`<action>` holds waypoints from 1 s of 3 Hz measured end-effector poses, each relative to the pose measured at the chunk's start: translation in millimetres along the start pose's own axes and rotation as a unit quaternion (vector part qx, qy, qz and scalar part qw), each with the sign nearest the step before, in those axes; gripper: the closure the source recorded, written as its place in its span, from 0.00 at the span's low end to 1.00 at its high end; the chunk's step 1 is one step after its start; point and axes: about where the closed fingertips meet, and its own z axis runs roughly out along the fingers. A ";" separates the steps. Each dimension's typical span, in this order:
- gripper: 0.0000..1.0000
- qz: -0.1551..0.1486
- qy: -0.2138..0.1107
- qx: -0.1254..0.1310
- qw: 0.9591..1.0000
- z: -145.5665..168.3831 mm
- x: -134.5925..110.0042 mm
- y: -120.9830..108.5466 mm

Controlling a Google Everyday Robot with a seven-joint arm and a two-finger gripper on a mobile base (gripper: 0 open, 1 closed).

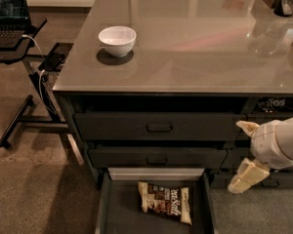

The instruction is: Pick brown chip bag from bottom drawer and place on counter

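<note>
None of the carrying is done yet: the bottom drawer (pixel 121 211) is open, and the brown chip bag (pixel 165 201) lies flat inside, its only contents. The gripper (pixel 238 156) hangs just right of the drawer, fingers spread, empty. Grasping, lifting and placing on the counter (pixel 195 48), beside 1 white bowl (pixel 117 40), are left.

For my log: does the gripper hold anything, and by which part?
Nothing. The gripper, right of the bottom drawer, is empty; the brown chip bag lies inside.
</note>
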 end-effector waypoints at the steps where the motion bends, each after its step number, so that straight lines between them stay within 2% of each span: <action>1: 0.00 0.000 -0.036 -0.003 0.999 47.3 11.5 5.3; 2: 0.00 0.004 -0.079 0.004 0.997 98.6 26.1 5.2; 3: 0.00 0.018 -0.117 -0.001 0.993 147.8 37.8 4.5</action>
